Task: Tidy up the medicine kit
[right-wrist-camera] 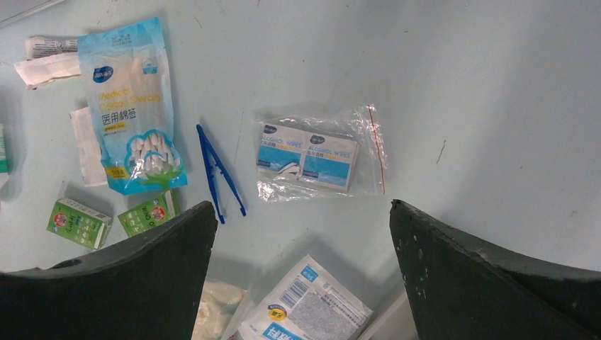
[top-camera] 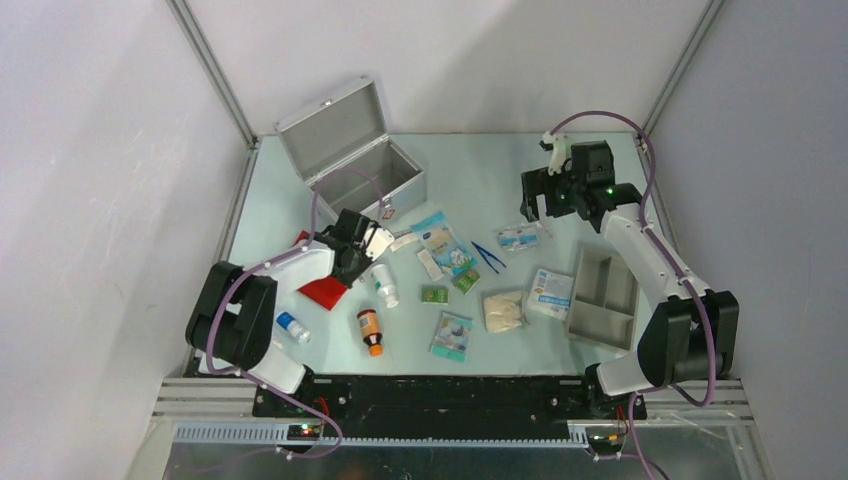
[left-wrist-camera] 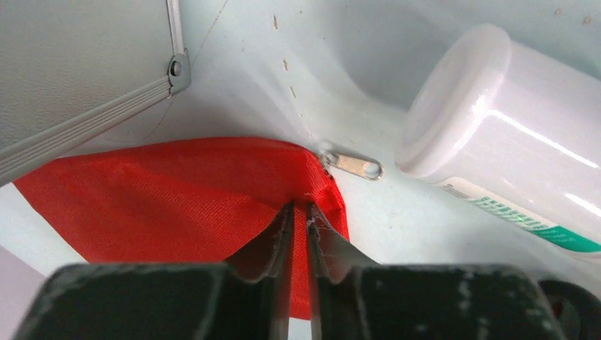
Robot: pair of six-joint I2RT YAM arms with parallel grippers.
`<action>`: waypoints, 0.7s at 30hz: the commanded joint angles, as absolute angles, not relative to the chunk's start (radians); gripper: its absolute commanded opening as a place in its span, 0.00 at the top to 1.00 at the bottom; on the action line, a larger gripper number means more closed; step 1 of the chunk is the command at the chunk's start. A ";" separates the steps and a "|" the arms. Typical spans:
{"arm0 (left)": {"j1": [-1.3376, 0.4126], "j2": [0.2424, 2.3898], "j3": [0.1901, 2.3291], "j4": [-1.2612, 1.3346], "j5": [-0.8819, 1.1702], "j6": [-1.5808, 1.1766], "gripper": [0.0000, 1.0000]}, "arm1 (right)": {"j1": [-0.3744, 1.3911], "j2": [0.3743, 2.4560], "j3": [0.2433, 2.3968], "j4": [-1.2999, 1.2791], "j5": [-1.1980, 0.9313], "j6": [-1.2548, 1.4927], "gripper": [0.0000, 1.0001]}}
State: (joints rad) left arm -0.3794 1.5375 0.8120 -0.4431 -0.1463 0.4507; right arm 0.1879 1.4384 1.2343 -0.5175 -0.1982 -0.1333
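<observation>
The medicine kit (top-camera: 392, 188), a silver case, stands open at the back left with its lid (top-camera: 330, 125) tipped back; its corner (left-wrist-camera: 78, 71) shows in the left wrist view. My left gripper (top-camera: 345, 268) (left-wrist-camera: 299, 207) is in front of the case, low on the table, shut on the edge of a flat red pouch (top-camera: 325, 292) (left-wrist-camera: 177, 191) near its zipper pull (left-wrist-camera: 354, 166). A white bottle (top-camera: 384, 284) (left-wrist-camera: 496, 120) lies just right of it. My right gripper (top-camera: 535, 205) (right-wrist-camera: 301, 205) hangs open and holds nothing, above a clear bag of alcohol pads (top-camera: 520, 237) (right-wrist-camera: 319, 156).
A grey divided tray (top-camera: 603, 295) sits at the right. Scattered mid-table are a cotton swab bag (top-camera: 440, 240), blue tweezers (top-camera: 488, 256), small green boxes (top-camera: 434, 294), a gauze pack (top-camera: 550, 293), an orange-capped bottle (top-camera: 370, 330) and a blue-capped bottle (top-camera: 292, 326).
</observation>
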 commanded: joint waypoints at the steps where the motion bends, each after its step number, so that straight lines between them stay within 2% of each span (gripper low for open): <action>1: -0.377 1.544 0.839 -0.434 -0.123 0.511 0.92 | 0.193 1.452 1.257 -0.484 -0.234 -0.143 0.05; 2: -0.372 1.535 0.842 -0.448 -0.122 0.519 0.98 | 0.195 1.456 1.261 -0.489 -0.236 -0.143 0.05; 3: -0.367 1.524 0.847 -0.460 -0.114 0.521 0.99 | 0.196 1.458 1.270 -0.492 -0.244 -0.144 0.05; 10: -0.268 1.272 0.873 -0.588 0.098 0.552 0.99 | 0.197 1.490 1.320 -0.519 -0.300 -0.152 0.07; 11: -0.268 1.258 0.873 -0.587 0.103 0.521 0.83 | 0.198 1.494 1.324 -0.517 -0.307 -0.143 0.07; 12: -0.271 1.260 0.881 -0.587 0.100 0.498 0.72 | 0.199 1.501 1.327 -0.511 -0.311 -0.138 0.07; 13: -0.275 1.285 0.889 -0.580 0.087 0.439 0.53 | 0.200 1.505 1.329 -0.509 -0.314 -0.130 0.07; 15: -0.316 1.347 0.927 -0.570 -0.029 0.336 0.42 | 0.207 1.515 1.339 -0.506 -0.318 -0.125 0.07; 21: -0.414 1.486 1.001 -0.563 -0.312 0.096 0.29 | 0.212 1.526 1.365 -0.517 -0.296 -0.135 0.08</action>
State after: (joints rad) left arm -0.3588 1.4338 0.9710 -0.5587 -0.1257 0.2901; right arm 0.2047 1.5238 1.3067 -0.5266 -0.2974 -0.1326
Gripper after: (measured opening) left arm 0.678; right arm 0.926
